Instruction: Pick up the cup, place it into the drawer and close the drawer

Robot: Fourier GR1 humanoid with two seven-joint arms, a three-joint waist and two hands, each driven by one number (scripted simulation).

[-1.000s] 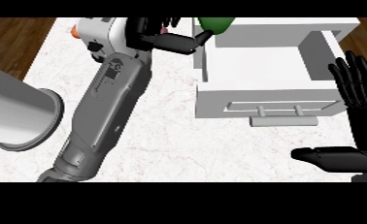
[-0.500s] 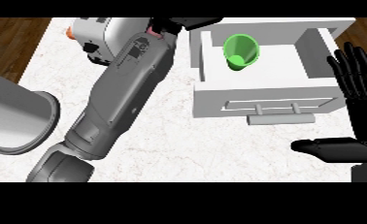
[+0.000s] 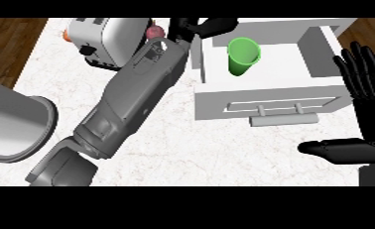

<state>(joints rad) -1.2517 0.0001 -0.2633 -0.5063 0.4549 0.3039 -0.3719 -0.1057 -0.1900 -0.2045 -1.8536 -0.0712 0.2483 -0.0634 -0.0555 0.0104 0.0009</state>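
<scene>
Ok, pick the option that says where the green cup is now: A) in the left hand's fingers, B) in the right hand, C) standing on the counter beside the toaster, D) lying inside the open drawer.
D: the green cup lies inside the open drawer, free of both hands.

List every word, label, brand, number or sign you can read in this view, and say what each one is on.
None: no readable text shows anywhere.
Green cup in the open drawer: plain, no print.
Drawer front and its handle: blank.
Toaster: a small dark control on its side, no lettering to be made out.
Left robot hand and right robot hand: no markings.
</scene>
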